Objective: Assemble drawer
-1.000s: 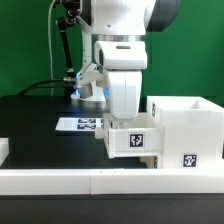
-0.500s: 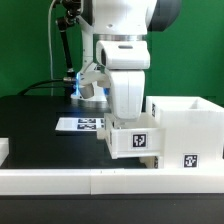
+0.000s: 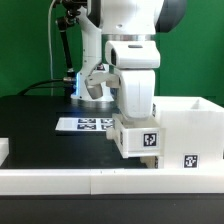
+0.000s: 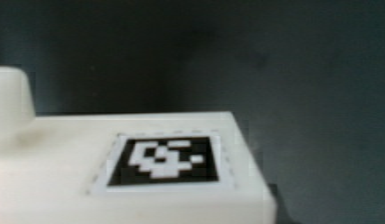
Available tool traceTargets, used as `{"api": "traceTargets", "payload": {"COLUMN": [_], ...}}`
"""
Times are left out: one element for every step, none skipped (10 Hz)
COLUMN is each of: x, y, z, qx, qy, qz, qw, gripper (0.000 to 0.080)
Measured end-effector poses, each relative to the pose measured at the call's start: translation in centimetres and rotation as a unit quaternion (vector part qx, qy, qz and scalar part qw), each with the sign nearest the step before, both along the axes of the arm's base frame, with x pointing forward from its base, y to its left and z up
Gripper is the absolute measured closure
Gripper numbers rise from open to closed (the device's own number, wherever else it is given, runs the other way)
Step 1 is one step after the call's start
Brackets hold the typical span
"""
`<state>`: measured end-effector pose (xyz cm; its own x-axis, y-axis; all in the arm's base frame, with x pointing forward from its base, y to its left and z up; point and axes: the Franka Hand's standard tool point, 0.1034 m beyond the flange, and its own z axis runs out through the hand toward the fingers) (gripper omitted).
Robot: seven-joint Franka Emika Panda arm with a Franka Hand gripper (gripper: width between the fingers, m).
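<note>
The drawer's tall white shell (image 3: 190, 128) stands at the exterior view's right, with a square tag on its front near the base. My gripper (image 3: 136, 124) reaches down from the white hand and is shut on a small white tray (image 3: 138, 141) that also has a tag on its front. The tray is partly slid into the shell's left side, just above the table. The tray hides the fingertips. In the wrist view the tray's tagged face (image 4: 166, 160) fills the lower part and the fingers do not show. A second, closed tray shows below the held one.
The marker board (image 3: 88, 124) lies flat on the black table behind the tray. Low white border rails (image 3: 60, 181) run along the front edge, with a short piece at the far left (image 3: 4, 150). A green backdrop and a black stand are behind.
The arm has moved toward the exterior view's right with the tray in its grip. The tray now sits further into the shell's left side.
</note>
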<state>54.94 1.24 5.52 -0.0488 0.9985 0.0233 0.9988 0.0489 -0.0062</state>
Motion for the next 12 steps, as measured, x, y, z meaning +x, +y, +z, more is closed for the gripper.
{"api": "traceTargets", "payload": {"x": [0.0,0.0,0.0,0.0,0.1,0.2,0.4,0.6,0.8,1.0,1.7,2.5], "y": [0.0,-0.1,-0.1,-0.1,-0.3,-0.3,-0.2,-0.2,-0.2,-0.4,-0.8,-1.5], "z": [0.0,0.0,0.0,0.0,0.1,0.4,0.9,1.7,2.5,3.3,4.2,4.9], "qx": [0.000,0.000,0.000,0.000,0.000,0.000,-0.001,-0.003,-0.006,-0.008,-0.011,-0.013], "qy": [-0.001,-0.001,0.000,-0.001,-0.001,-0.004,-0.006,-0.009,-0.007,-0.003,0.002,0.002], "qz": [0.000,-0.001,-0.001,-0.001,-0.003,-0.002,-0.003,-0.003,-0.006,-0.007,-0.007,-0.003], "qw": [1.000,1.000,1.000,1.000,1.000,1.000,1.000,1.000,1.000,1.000,1.000,1.000], "gripper": [0.0757,0.0757,0.0706,0.0706,0.0540,0.0358,0.0226,0.0226,0.0166,0.0166,0.0153,0.0151]}}
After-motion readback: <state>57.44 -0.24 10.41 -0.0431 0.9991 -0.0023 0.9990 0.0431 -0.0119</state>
